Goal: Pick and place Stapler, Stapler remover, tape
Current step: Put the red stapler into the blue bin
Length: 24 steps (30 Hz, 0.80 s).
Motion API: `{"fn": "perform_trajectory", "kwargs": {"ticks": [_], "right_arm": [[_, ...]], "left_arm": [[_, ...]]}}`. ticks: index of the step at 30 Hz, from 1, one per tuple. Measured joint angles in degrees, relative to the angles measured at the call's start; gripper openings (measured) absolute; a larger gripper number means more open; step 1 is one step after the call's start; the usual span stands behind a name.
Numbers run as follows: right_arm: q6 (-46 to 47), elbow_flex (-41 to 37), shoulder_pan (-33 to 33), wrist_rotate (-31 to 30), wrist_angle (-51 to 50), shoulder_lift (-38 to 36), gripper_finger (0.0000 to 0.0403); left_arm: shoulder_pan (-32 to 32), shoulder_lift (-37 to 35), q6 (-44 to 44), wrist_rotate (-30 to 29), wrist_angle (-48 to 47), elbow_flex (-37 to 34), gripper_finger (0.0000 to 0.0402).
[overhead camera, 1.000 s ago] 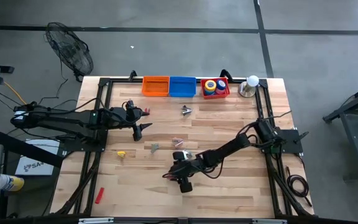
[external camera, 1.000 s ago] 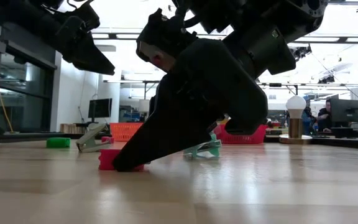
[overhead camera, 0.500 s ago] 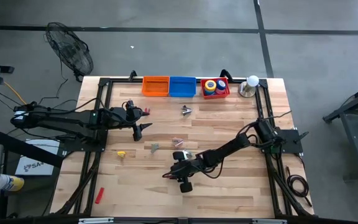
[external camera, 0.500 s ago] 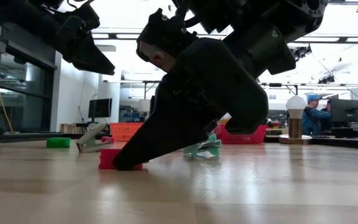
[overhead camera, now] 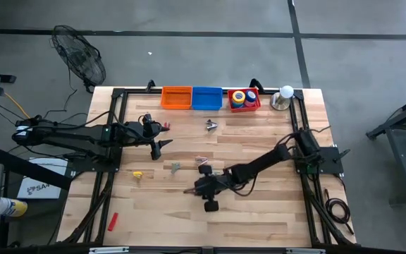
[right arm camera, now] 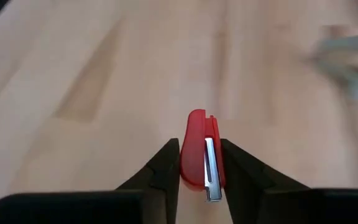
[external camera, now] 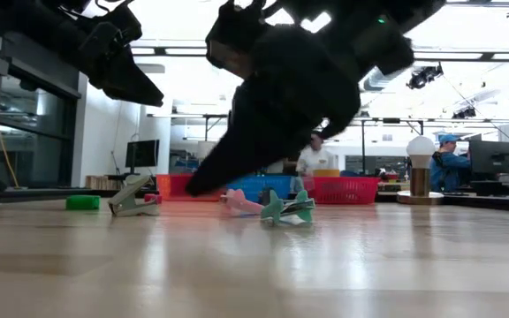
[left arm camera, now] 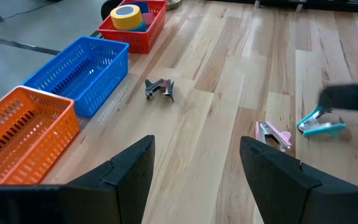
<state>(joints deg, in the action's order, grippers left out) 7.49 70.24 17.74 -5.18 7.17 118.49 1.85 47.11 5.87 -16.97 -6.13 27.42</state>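
My right gripper (overhead camera: 187, 190) (right arm camera: 201, 149) hovers over the table's middle, shut on a small red stapler (right arm camera: 199, 155) with a metal strip. In the low view it (external camera: 200, 185) hangs blurred above the wood. My left gripper (overhead camera: 158, 147) (left arm camera: 194, 168) waits open above the table's left half. Staple removers lie on the wood: a dark grey one (left arm camera: 160, 88), a pink one (left arm camera: 272, 134) and a teal one (left arm camera: 321, 122). Tape rolls (overhead camera: 240, 97) sit in the red basket (left arm camera: 143, 32) at the far edge. My right gripper pinches the red stapler by its two long sides (right arm camera: 190, 163), one finger on each. The fingers lie along the stapler, and its rounded end (right arm camera: 196, 117) sticks out past the fingertips. It is lifted clear of the table.
An orange basket (overhead camera: 176, 97) and a blue basket (overhead camera: 206, 97) stand beside the red one. A white ball on a metal base (overhead camera: 285, 93) is at the far right corner. A grey remover (overhead camera: 175, 167), a yellow piece (overhead camera: 137, 174) and a red piece (overhead camera: 113, 221) lie left. People stand beyond the table (external camera: 316, 159).
My right gripper has risen from the table and shifted slightly toward the far edge, having closed on the red stapler. The stapler, which rested on the wood, is now lifted clear. The pink and teal removers behind it now show in the low view.
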Motion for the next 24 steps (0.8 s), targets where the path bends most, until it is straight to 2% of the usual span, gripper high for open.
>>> {"fn": "perform_trajectory", "kwargs": {"ticks": [10,17,24], "right_arm": [[-9.4,0.1,-9.0,-5.9,-7.4,-7.6,0.0088],[-13.1,0.1,-19.4,-10.4,-8.2,-11.0,0.0089],[-13.5,0.1,-32.5,-10.9,-7.6,-10.7,0.0089]], "left_arm": [[0.0,0.0,0.0,0.0,0.0,0.0,0.0232],[0.0,0.0,0.0,0.0,0.0,0.0,0.0232],[0.0,0.0,0.0,0.0,-0.1,0.0,0.0232]]}}
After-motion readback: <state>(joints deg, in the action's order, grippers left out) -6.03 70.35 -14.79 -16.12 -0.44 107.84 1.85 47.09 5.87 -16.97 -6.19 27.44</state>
